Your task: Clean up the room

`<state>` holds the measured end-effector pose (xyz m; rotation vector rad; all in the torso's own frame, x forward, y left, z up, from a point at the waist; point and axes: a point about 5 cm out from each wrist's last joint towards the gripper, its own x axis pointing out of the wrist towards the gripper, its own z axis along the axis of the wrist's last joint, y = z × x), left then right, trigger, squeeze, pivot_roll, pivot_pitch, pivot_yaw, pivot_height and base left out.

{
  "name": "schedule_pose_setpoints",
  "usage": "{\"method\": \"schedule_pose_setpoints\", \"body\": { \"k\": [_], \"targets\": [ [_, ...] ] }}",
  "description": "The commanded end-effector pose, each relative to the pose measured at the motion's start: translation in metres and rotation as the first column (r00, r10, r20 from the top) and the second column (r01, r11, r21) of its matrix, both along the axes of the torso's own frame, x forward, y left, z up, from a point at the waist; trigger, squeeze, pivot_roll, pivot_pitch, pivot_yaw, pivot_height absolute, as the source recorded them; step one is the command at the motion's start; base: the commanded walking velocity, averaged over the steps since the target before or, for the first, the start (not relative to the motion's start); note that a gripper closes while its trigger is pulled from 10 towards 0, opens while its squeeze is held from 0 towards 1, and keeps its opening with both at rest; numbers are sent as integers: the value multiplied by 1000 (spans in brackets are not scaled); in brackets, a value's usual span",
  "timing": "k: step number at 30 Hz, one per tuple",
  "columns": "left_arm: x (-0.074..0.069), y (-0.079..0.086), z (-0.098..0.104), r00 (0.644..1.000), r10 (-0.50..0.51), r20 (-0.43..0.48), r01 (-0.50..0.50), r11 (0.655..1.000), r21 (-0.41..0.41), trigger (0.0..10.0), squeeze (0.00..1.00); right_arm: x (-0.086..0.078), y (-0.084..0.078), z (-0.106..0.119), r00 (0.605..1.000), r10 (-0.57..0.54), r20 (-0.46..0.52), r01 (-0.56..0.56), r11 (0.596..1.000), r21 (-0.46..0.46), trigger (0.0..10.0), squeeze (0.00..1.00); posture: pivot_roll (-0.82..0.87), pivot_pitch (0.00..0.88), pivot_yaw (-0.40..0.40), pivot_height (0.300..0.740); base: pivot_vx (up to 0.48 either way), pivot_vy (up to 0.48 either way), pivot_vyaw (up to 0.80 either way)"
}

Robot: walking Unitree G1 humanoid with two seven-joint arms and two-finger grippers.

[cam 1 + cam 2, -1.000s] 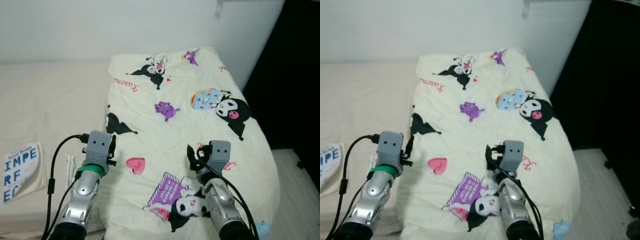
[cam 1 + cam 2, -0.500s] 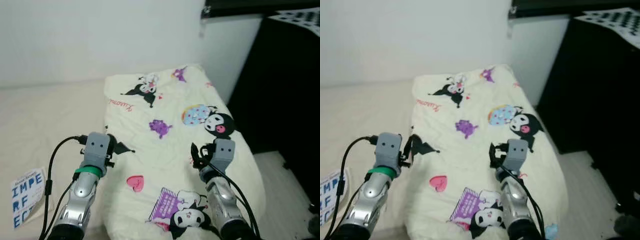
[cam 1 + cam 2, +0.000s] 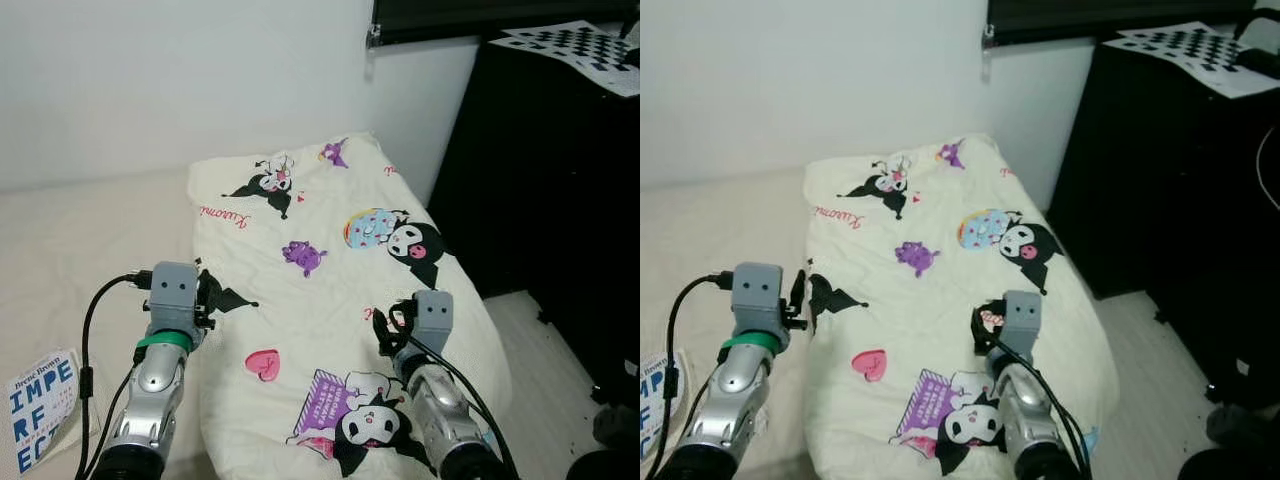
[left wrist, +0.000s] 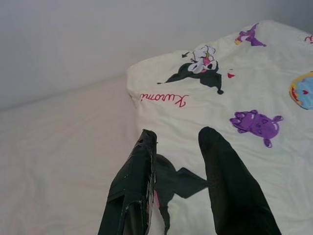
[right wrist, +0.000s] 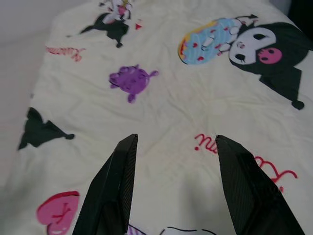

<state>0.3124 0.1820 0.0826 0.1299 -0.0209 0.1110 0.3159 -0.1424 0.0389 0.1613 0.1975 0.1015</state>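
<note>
A cream quilt printed with black, purple and pink cartoon figures lies folded over the right part of the bed. My left gripper hovers at the quilt's left edge, open and holding nothing; in the left wrist view its fingers frame that edge and a black print. My right gripper is above the quilt's near right part, also open and holding nothing. In the right wrist view its fingers straddle bare cream cloth, near red lettering.
The beige mattress stretches to the left. A book with blue letters lies at its near left corner. A tall black cabinet stands to the right, with a checkerboard sheet on top. A strip of pale floor runs between bed and cabinet.
The camera has drawn back and turned, so the quilt looks smaller and the black cabinet's top has come into view. Both grippers stay open over the quilt.
</note>
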Motion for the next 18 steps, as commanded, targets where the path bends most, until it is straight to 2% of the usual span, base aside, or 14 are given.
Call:
{"method": "schedule_pose_setpoints", "body": {
  "k": [1,6,8,15,16,18],
  "targets": [
    [-3,1,-5,1000,11,-26,-11,1000,-5,10000,0,-2,6,-4,999,37,-17,-37,999,-4,10000,0,54,0,72,740,0,0,0],
    [-5,-1,-7,999,21,-31,-21,1000,3,10000,0,-2,9,-6,997,64,-44,-64,998,-15,10000,0,58,0,67,740,0,0,0],
    [-5,-1,-8,999,38,-38,-38,999,-2,10000,0,-2,10,-5,997,67,-37,-68,998,-16,10000,0,56,0,66,740,0,-401,0],
    [-5,-2,-9,998,55,-39,-56,998,-30,10000,0,-2,9,-5,998,57,-39,-59,998,-32,10000,0,52,0,59,740,0,-465,800],
    [-5,-2,-10,997,58,-43,-60,997,-50,10000,0,-2,7,-6,998,36,-43,-36,999,-11,10000,0,52,0,59,740,0,0,0],
    [-5,-2,-10,998,37,-47,-39,999,-34,10000,0,-2,5,-6,999,23,-43,-24,1000,-11,10000,0,49,0,59,740,0,0,0]
  ]
}}
